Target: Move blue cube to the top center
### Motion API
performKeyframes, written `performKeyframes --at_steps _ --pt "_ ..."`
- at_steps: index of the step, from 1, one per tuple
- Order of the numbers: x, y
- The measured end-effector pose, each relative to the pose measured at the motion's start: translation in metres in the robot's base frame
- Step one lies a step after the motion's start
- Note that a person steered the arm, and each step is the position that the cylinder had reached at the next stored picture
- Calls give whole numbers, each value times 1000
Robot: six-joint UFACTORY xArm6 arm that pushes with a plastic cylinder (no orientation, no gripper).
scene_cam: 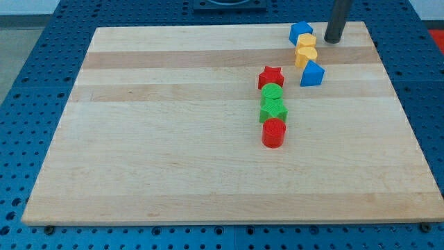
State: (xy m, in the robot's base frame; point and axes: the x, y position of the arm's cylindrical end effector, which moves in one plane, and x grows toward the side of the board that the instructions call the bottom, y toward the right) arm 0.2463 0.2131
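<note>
The blue cube (300, 32) sits near the top edge of the wooden board (173, 139), right of centre. My tip (332, 40) is just to the cube's right, a small gap apart. Below the cube stand two yellow blocks, one (306, 44) touching the other (304, 56). A blue wedge-like block (312, 73) lies below them.
A red star (270, 76), a green round block (272, 92), a green star-like block (273, 110) and a red cylinder (274, 132) form a column near the board's middle. Blue pegboard (28, 83) surrounds the board.
</note>
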Motion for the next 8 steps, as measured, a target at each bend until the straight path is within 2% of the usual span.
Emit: performKeyframes --at_steps 3,6,8 --pt "-5 -95" --pt "-14 -85" --pt "-36 -82"
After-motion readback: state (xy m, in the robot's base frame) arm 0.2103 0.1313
